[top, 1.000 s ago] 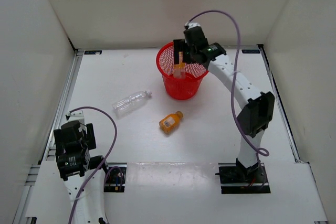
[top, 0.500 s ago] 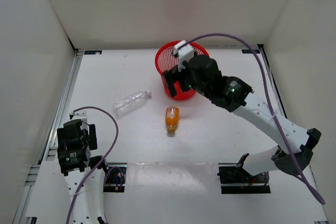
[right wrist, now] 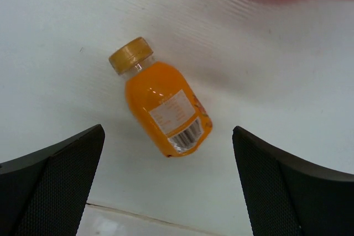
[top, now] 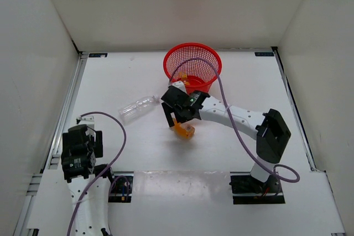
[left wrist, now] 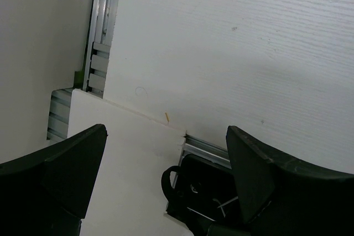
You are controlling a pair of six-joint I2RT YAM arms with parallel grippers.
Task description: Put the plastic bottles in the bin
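Pickup of the orange bottle looks in hand: from above, the right claw hovers over it on the tabletop, near the bin. Left wrist: left claw gapes, idle. Right wrist: fingers spread wide, bottle lying between them; next, lower and close across its body.

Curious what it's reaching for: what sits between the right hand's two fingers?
The orange bottle, lying on its side on the white table, clear of both fingers, as the right wrist view shows.
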